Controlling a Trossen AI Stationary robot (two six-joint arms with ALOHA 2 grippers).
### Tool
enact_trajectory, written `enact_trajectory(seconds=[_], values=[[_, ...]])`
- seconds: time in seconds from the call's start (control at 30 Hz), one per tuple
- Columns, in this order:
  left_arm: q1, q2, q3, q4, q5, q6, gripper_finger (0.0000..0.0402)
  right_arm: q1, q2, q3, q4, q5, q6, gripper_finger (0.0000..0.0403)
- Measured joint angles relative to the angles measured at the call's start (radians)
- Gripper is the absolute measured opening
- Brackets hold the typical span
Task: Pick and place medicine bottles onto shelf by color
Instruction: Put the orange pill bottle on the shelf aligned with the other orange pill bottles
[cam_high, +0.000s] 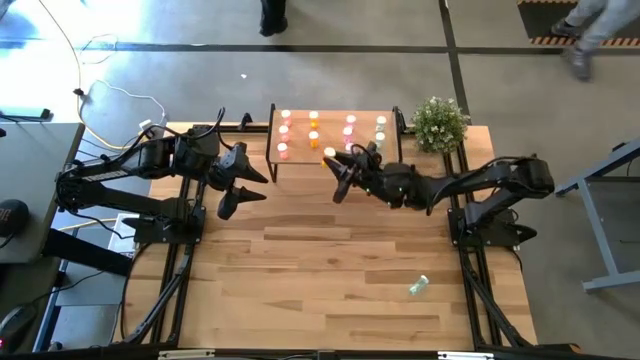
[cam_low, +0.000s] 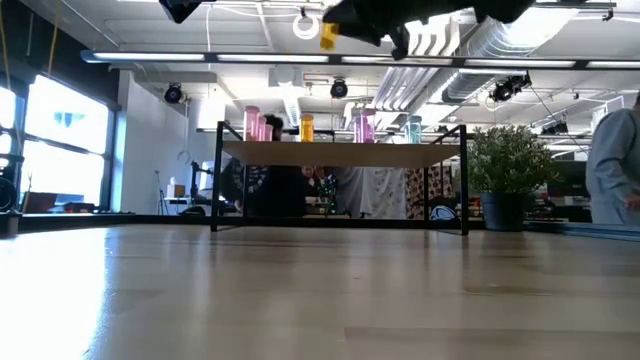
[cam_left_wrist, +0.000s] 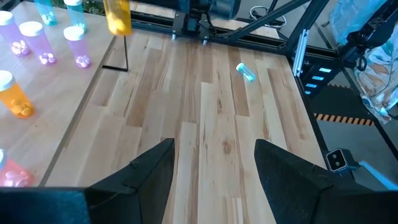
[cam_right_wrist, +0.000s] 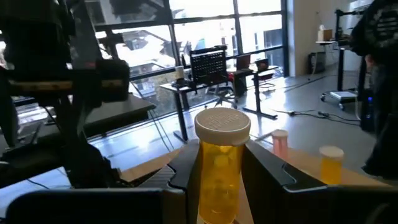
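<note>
Right gripper (cam_high: 337, 170) clamped on an orange bottle (cam_right_wrist: 219, 168), cap up, held in the air just off the shelf's (cam_high: 300, 158) near edge. Shelf top carries pink, orange and teal bottles (cam_high: 314, 131) in rows. Left gripper (cam_left_wrist: 214, 163) hangs wide, holding nothing, beside the shelf's left end. Broad bare table (cam_high: 320, 270) in front of the shelf; one teal bottle (cam_high: 418, 287) lies there, well apart.

A: What does the right gripper (cam_right_wrist: 217, 180) hold between its matt black fingers?

B: An orange bottle (cam_right_wrist: 219, 168) of glossy translucent plastic, with an embossed, pale matt cap.

A: And below it?

B: A table (cam_high: 330, 270) of light planked wood with a soft sheen; beside it, the shelf (cam_low: 340, 154), a wood board on thin black metal legs.
</note>
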Motion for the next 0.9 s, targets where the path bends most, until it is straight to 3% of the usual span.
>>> enact_trajectory(seconds=[0.17,0.4,0.57,0.9], values=[[0.000,0.000,0.000,0.000,0.000,0.000,0.0211,0.060,0.050,-0.045,0.096,0.151,-0.015,0.0085],[0.000,0.000,0.000,0.000,0.000,0.000,0.0211,0.102,0.258,-0.011,0.255,0.349,-0.038,0.0085],[0.000,0.000,0.000,0.000,0.000,-0.007,0.0211,0.060,0.338,0.030,0.346,0.320,-0.095,0.0085],[0.000,0.000,0.000,0.000,0.000,-0.007,0.0211,-0.018,0.348,0.079,0.217,0.235,-0.064,0.0085]])
